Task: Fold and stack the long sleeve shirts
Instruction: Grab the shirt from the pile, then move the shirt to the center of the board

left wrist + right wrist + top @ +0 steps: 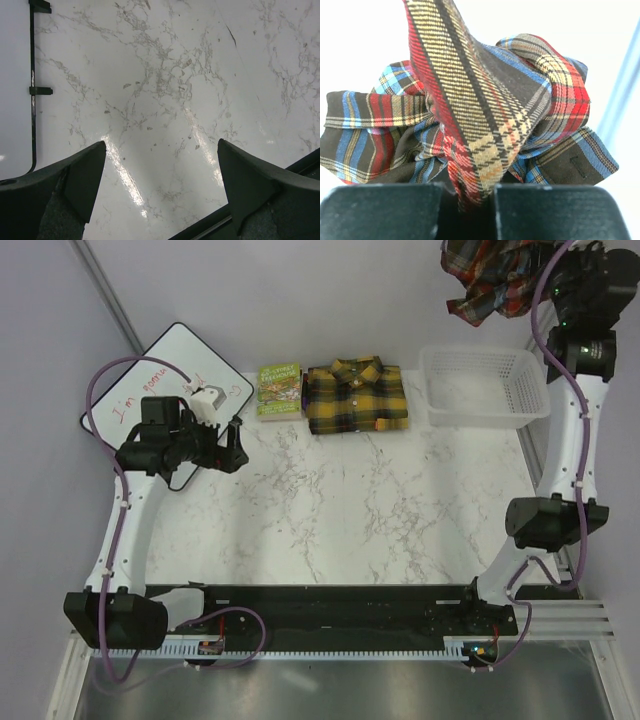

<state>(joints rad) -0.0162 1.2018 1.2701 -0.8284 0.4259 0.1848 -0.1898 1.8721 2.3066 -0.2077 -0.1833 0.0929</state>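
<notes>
Red-brown plaid shirt [485,100] is bunched and lifted off the desk [350,510], hanging at the far right corner. The right gripper [470,192] is pressed together, pinching a fold of that shirt. The yellow-and-black plaid shirt [355,395] lies folded, collar up, at the middle of the desk's far edge, between a small green book [279,389] just beside it and a white basket [485,418]. The left gripper [238,447] is spread wide with nothing between its fingers, over the desk's left side near a whiteboard [165,365].
</notes>
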